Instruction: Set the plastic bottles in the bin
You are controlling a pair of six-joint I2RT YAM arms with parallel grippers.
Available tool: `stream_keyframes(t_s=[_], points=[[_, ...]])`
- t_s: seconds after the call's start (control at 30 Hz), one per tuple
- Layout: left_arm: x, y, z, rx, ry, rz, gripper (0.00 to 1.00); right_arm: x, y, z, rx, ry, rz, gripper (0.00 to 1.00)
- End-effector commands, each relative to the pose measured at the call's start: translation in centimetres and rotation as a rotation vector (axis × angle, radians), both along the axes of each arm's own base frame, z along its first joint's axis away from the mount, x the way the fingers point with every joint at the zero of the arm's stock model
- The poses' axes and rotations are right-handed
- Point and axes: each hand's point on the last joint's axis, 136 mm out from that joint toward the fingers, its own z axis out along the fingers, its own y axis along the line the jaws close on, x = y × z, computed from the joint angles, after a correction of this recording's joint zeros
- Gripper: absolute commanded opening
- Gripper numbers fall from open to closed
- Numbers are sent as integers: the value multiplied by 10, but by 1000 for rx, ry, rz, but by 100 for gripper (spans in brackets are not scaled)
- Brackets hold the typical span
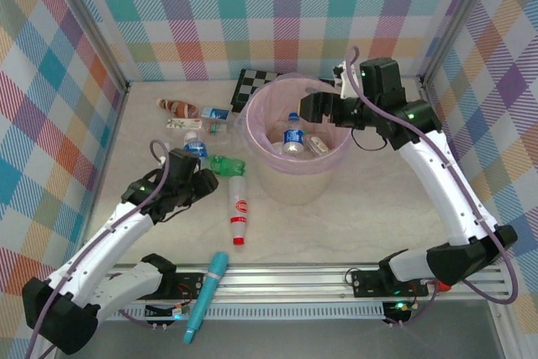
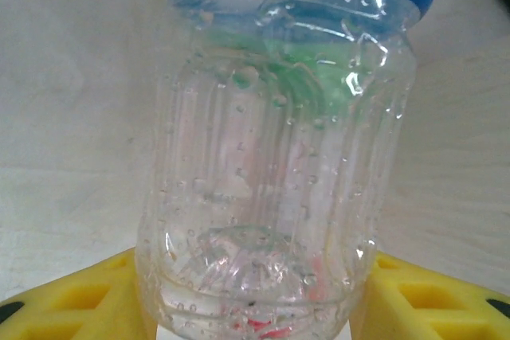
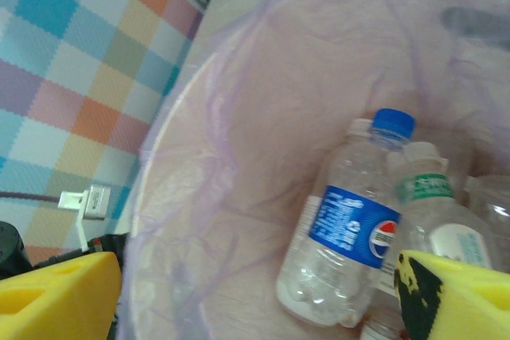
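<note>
Pick step. Your left gripper [image 1: 200,177] sits narrow, pads pressed on the blue-label bottle [image 2: 271,165], which is in the air just left of the bin [image 1: 294,184]; the grip looks made. Next: carry over the rim, release. Your right gripper [image 3: 247,292] hangs over the bin, wide, empty. Count: six bottles outside, gripped one included; at least three inside; one bin
</note>
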Motion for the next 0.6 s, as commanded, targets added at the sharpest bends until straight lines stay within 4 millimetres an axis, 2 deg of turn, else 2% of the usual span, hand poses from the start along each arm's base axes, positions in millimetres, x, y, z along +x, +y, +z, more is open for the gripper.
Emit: stream_keyframes(t_s=[0.0,0.13,0.23,0.4,0.57], points=[[2,-17,38,-28,-91,-132,56,-5,22,38,138,-41,116,89],[16,-44,91,-134,-247,-227,55,-5,43,56,216,-39,199,90],[22,-61,121,-193,-338,-294,55,-4,57,65,234,-41,239,91],[24,-92,159,-315,-456,-422,55,4,77,70,228,-52,251,95],[17,-114,185,-399,-517,-514,54,14,99,67,215,-44,276,99]])
